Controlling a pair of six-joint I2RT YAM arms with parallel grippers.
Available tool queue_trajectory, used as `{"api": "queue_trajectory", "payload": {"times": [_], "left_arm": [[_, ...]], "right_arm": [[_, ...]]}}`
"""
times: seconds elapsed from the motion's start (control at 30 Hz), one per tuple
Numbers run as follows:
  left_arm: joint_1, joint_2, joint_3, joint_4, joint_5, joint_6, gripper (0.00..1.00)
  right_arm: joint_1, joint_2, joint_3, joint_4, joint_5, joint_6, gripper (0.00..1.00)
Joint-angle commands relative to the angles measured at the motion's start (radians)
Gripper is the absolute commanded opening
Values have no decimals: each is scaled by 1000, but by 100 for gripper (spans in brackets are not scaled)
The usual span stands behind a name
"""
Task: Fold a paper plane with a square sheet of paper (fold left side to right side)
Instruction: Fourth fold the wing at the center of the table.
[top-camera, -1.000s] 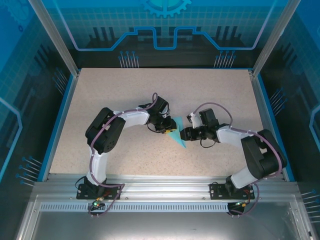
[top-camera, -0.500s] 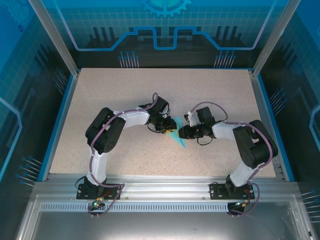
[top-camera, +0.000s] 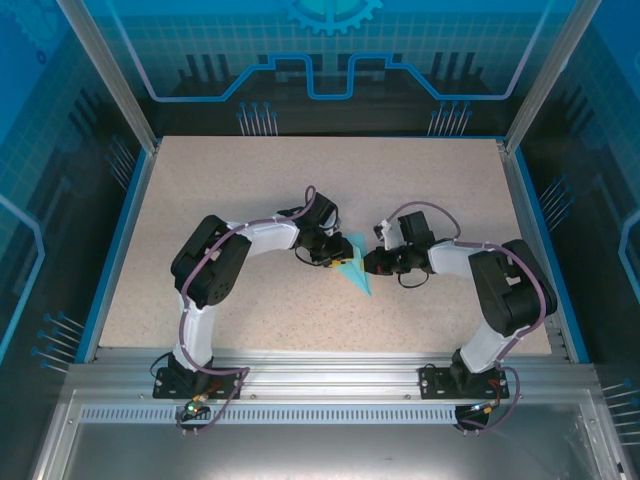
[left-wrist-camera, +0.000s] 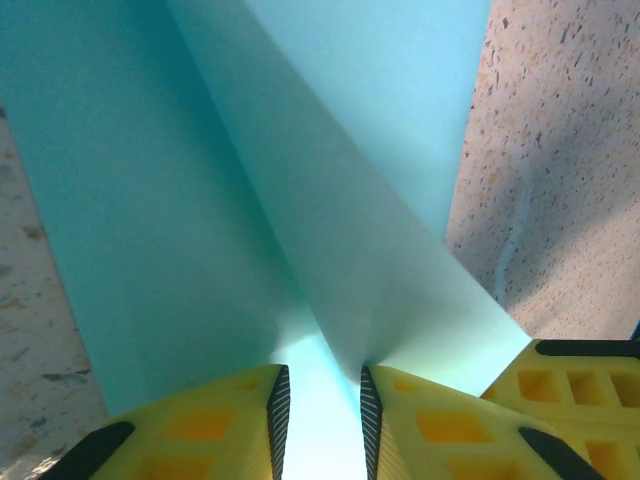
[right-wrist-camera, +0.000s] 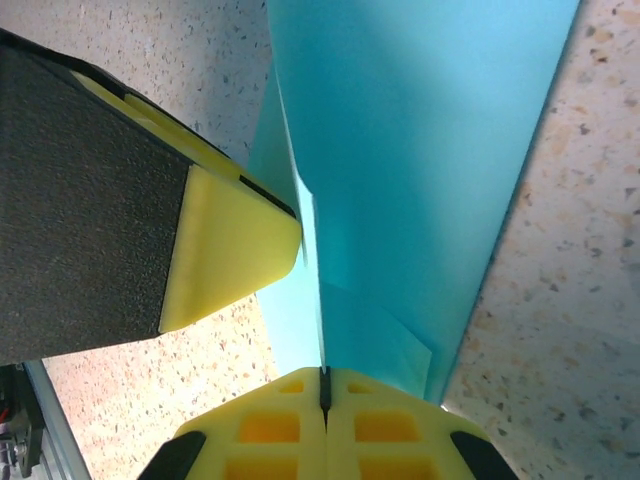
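Jaws on the left gripper (left-wrist-camera: 320, 385) stood a sliver apart, reaching the light-blue paper (top-camera: 356, 278) from its 9 o'clock side, mid-way across the table (top-camera: 250, 180). Over at 3 o'clock, the right gripper (right-wrist-camera: 323, 378) was clamped tight on the same creased sheet, tip pointing to 5 o'clock.

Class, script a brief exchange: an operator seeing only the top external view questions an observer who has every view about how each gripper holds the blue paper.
Operator: From above I see both arms meeting at the paper. Is the right one gripping it?
Observer: Yes. The right gripper is shut, fingers pressed together, with the paper's edge nipped in their seam.
Operator: And the left?
Observer: The left gripper has its fingers slightly apart, a raised fold of the paper running between them. Whether they pinch it, I cannot tell.
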Motion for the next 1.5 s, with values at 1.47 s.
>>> {"api": "queue_trajectory", "payload": {"times": [1.47], "left_arm": [[-9, 11, 20, -9, 16, 5, 29]], "right_arm": [[-30, 82, 65, -88, 52, -10, 4]]}}
